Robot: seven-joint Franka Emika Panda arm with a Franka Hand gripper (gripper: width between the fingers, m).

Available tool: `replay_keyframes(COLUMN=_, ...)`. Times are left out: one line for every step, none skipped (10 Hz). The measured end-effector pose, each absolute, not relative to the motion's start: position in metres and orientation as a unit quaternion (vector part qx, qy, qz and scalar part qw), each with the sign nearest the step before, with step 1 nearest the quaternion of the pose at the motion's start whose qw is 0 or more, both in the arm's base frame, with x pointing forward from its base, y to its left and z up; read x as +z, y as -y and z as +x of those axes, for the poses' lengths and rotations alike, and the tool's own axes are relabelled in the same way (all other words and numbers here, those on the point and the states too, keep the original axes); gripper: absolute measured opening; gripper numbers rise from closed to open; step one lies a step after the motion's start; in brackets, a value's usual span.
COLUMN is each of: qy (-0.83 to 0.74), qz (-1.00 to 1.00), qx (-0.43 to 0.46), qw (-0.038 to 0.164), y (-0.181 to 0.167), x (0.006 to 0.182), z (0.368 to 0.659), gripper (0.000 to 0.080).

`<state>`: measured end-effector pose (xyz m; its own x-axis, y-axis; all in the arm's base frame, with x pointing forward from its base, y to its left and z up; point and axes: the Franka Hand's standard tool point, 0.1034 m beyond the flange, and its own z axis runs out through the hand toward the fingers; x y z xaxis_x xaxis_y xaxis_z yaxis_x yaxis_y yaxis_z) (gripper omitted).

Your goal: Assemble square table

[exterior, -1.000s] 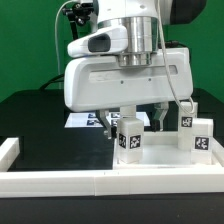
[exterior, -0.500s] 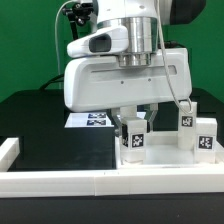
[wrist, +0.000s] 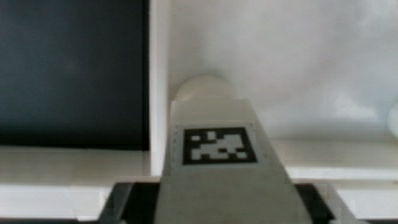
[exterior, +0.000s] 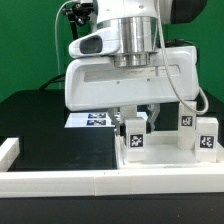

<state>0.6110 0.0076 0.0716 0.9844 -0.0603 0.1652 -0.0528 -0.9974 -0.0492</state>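
My gripper (exterior: pixel 134 126) is shut on a short white tagged leg (exterior: pixel 135 143) and holds it upright on the left part of the white square panel (exterior: pixel 165 163). In the wrist view the leg (wrist: pixel 217 120) runs up between my dark fingers (wrist: pixel 135 202), its tag facing the camera, with the gripper (wrist: pixel 217 205) closed tight against both its sides. The panel (wrist: pixel 320 90) lies under it. Two more tagged legs (exterior: pixel 186 118) (exterior: pixel 207 136) stand at the panel's right side.
The long white L-shaped rail (exterior: pixel 60 181) runs along the front, with its short arm at the exterior view's left. The marker board (exterior: pixel 88 120) lies behind the panel on the black table (exterior: pixel 40 130).
My arm has stayed in place, and the gripper has closed on the leg. The front leg at the right has moved slightly to the right.
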Motion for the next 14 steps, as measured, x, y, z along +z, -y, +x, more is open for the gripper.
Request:
replay_keyframes(qy=-0.089, qz=-0.992, qx=-0.082, qw=0.027, y=-0.0068, x=0.0716, z=0.6107, gripper=0.029)
replay_keyframes(qy=-0.151, qz=-0.985, qx=-0.08, qw=0.037, y=-0.0057, x=0.0713, z=0.6103, gripper=0.029)
replay_keyframes(qy=-0.204, qz=-0.975, qx=-0.077, qw=0.042, y=-0.0054, x=0.0708, z=0.6101, gripper=0.029)
replay_keyframes(qy=-0.277, qz=-0.957, qx=-0.073, qw=0.05, y=-0.0054, x=0.07, z=0.6097, gripper=0.029)
replay_keyframes(qy=-0.325, qz=-0.941, qx=-0.07, qw=0.055, y=-0.0065, x=0.0695, z=0.6094, gripper=0.0291)
replay_keyframes(qy=-0.358, qz=-0.93, qx=-0.068, qw=0.057, y=-0.0065, x=0.0695, z=0.6093, gripper=0.0291)
replay_keyframes(qy=-0.398, qz=-0.913, qx=-0.065, qw=0.061, y=-0.0063, x=0.0692, z=0.6092, gripper=0.0291)
replay_keyframes(qy=-0.415, qz=-0.905, qx=-0.064, qw=0.064, y=-0.0061, x=0.0691, z=0.6092, gripper=0.0291)
replay_keyframes(qy=-0.413, qz=-0.906, qx=-0.063, qw=0.064, y=-0.0062, x=0.0691, z=0.6092, gripper=0.0375)
replay_keyframes(qy=-0.393, qz=-0.915, qx=-0.064, qw=0.063, y=-0.0067, x=0.069, z=0.6091, gripper=0.0375)
replay_keyframes(qy=-0.377, qz=-0.922, qx=-0.063, qw=0.061, y=-0.0092, x=0.0694, z=0.6096, gripper=0.0509)
replay_keyframes(qy=-0.356, qz=-0.93, qx=-0.064, qw=0.06, y=-0.0114, x=0.0696, z=0.6099, gripper=0.0617)
replay_keyframes(qy=-0.309, qz=-0.947, qx=-0.067, qw=0.056, y=-0.0113, x=0.0697, z=0.6099, gripper=0.0617)
replay_keyframes(qy=-0.258, qz=-0.962, qx=-0.069, qw=0.052, y=-0.0117, x=0.0697, z=0.6099, gripper=0.0643)
